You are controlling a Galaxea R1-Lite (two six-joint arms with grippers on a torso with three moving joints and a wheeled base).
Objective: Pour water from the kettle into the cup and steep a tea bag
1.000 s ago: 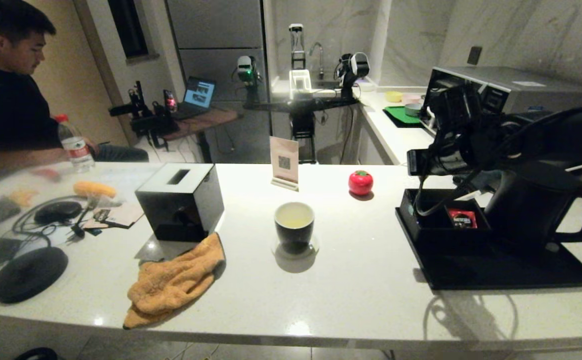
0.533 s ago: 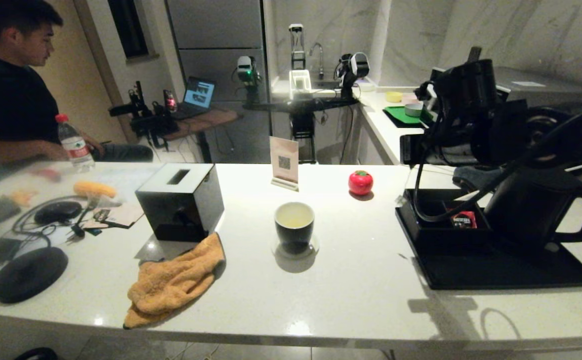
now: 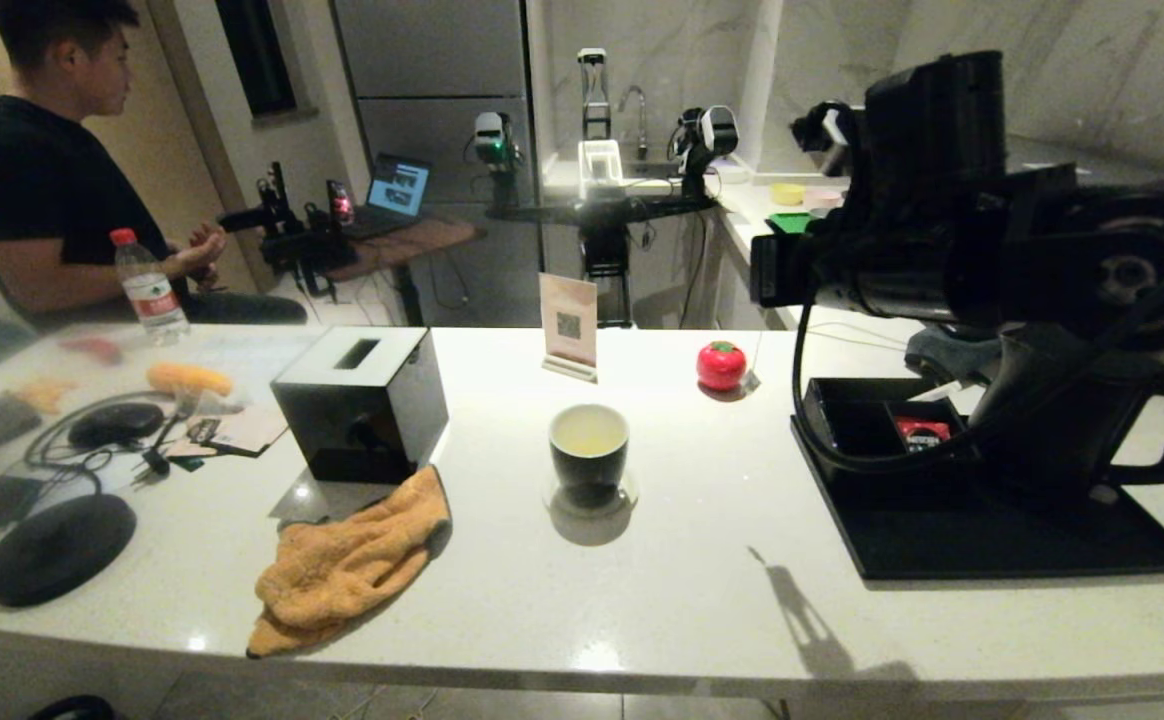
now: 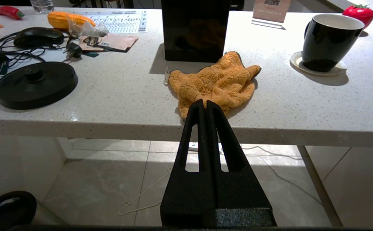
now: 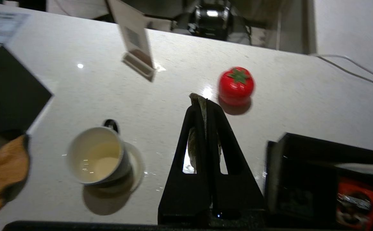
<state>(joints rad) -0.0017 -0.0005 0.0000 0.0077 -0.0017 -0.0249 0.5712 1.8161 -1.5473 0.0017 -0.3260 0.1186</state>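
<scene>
The right end effector (image 5: 205, 103) hangs in the air above the white surface (image 3: 682, 600), its two fingers pressed together on the tea bag (image 5: 200, 102), whose pale greyish-green fabric shows between the finger slots and pokes out at the tips. In the head view the right arm fills the 2 o'clock part of the scene, and the bag's tag dangles small beside the red tomato-shaped object (image 3: 721, 364), at its 3 o'clock.

The cup (image 3: 589, 450) stands on a small white saucer (image 4: 314, 69) near the middle of the surface, with pale yellowish water (image 5: 101, 157) inside. It sits at about 8 o'clock from the right end effector in the right wrist view, well apart from it. The kettle (image 3: 1092, 420) stands upright on the black tray (image 3: 1002, 540) at 3 o'clock from the cup, handle turned away from it. A red sachet (image 3: 923, 433) lies in a compartment of the tray, just beside the kettle.

An orange cloth (image 3: 347, 560) lies crumpled at 8 o'clock from the cup, touching the black tissue box (image 3: 362, 400). A round black kettle base (image 3: 57, 548) rests at the far 9 o'clock side.

The left end effector (image 4: 205, 104) sits parked below the surface's near edge, fingers together and holding nothing.
</scene>
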